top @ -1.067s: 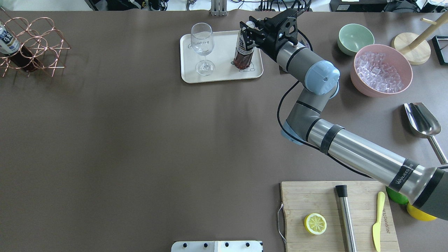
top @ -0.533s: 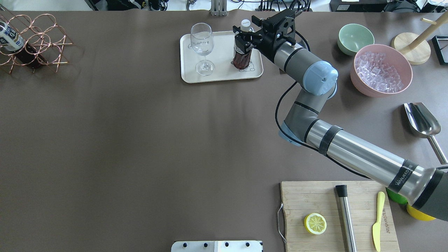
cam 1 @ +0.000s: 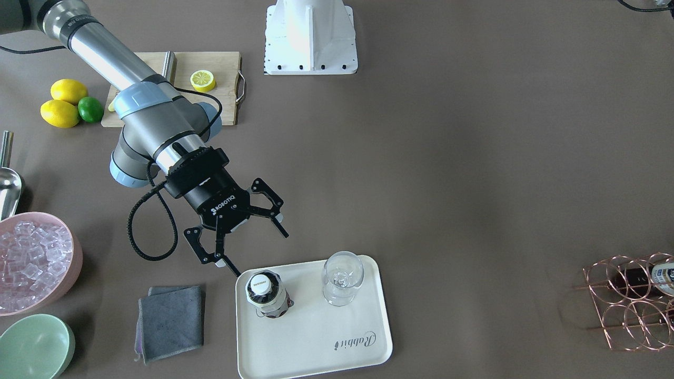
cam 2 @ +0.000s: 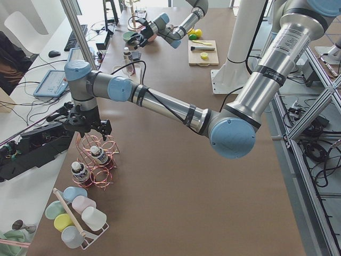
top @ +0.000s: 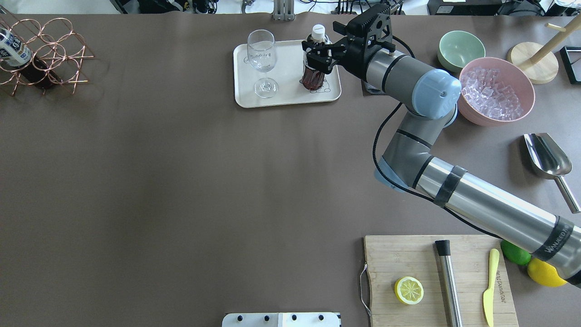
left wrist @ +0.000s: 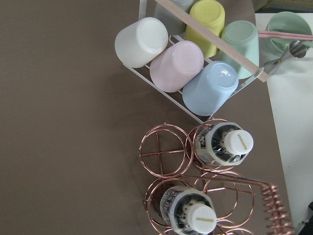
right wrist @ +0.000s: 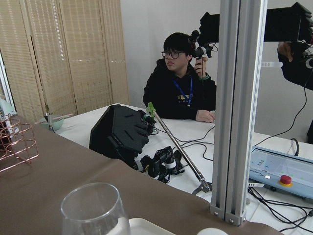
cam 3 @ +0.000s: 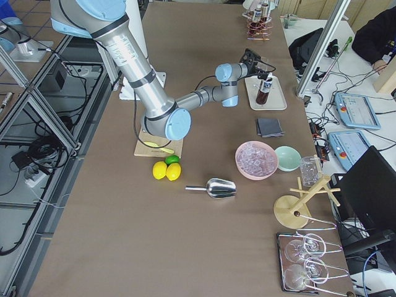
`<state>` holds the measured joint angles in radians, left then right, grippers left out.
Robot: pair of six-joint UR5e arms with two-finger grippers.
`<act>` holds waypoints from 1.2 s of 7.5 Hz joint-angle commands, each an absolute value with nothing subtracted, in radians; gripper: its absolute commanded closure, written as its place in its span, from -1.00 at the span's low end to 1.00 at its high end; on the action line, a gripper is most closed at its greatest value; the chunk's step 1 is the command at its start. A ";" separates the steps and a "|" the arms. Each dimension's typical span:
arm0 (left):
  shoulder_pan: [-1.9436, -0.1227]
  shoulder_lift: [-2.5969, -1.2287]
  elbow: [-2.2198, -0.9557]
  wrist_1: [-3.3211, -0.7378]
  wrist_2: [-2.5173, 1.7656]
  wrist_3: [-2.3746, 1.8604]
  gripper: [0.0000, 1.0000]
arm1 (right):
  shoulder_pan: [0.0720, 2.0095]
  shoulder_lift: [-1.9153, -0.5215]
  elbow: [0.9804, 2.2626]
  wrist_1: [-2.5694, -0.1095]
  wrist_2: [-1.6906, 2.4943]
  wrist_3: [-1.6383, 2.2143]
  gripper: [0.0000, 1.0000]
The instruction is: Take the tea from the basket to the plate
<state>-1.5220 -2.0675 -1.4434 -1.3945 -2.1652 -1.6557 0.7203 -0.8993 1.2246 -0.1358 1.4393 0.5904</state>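
Dark brown tea stands upright on the cream plate, the right gripper just beside it, jaws spread wide, holding nothing. The left gripper hovers over the basket; it's wide open.

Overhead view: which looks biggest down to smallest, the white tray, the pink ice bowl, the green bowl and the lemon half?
1. white tray
2. pink ice bowl
3. green bowl
4. lemon half, smallest even though it lies nearest the camera
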 commanded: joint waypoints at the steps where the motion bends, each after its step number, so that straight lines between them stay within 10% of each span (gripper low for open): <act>1: -1.514 -1.941 -1.644 -1.335 -2.174 -1.562 -0.97 | 0.744 -1.049 1.440 -0.271 1.589 0.588 -1.00; 5: -1.511 -1.838 -1.791 -1.130 -2.180 -0.980 -0.97 | 0.817 -1.284 1.825 -0.737 1.946 0.588 -1.00; 9: -1.514 -1.666 -1.825 -1.204 -2.241 -0.695 -0.97 | 0.905 -1.486 1.830 -0.921 2.198 0.574 -1.00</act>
